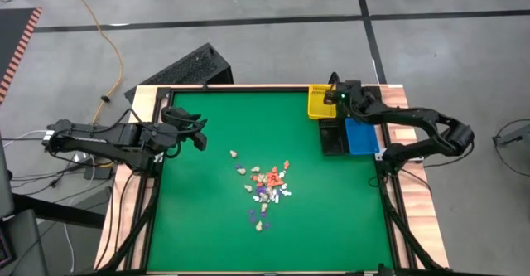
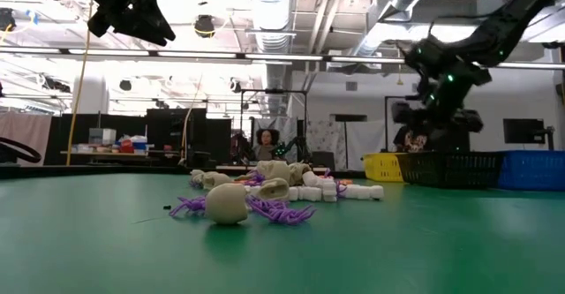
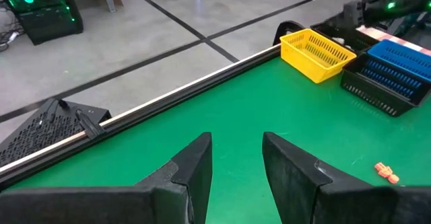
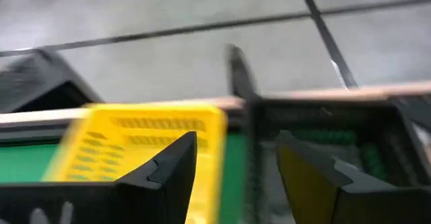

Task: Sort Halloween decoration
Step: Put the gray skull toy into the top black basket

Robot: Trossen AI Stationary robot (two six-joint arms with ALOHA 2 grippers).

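- Green table [image 1: 331, 218] fills the centre of the high view, with a dark frame and a wooden edge around it.
- Halloween decoration [image 1: 265, 189]: a loose scatter of tiny cream-white, orange-red and purple pieces lying on the table a little below the frame's centre, well apart from both arms.
- Low view: cream-white pieces and purple stringy ones [image 2: 265, 197] sit heaped at mid-frame on the table.
- One small orange piece [image 3: 384, 172] lies on the table at the lower right of the left wrist view.
- Left gripper [image 1: 199, 131] is at the left of the high view, held above the table's left edge, clear of the pile.
- Its fingers [image 3: 195, 167] stand spread with a bare gap between them; nothing held.
- Right gripper [image 1: 333, 96] is at the upper right of the high view, over the yellow bin [image 1: 319, 102].
- In its own wrist view its fingers [image 4: 168, 163] stand apart with nothing between them; the yellow bin's mesh wall sits just beyond.
- Black bin [image 1: 333, 137] lies just below the yellow one in the high view, with the blue bin [image 1: 361, 135] touching its right side.
- A black mesh object [image 1: 186, 67] lies on the floor beyond the table's upper left corner.
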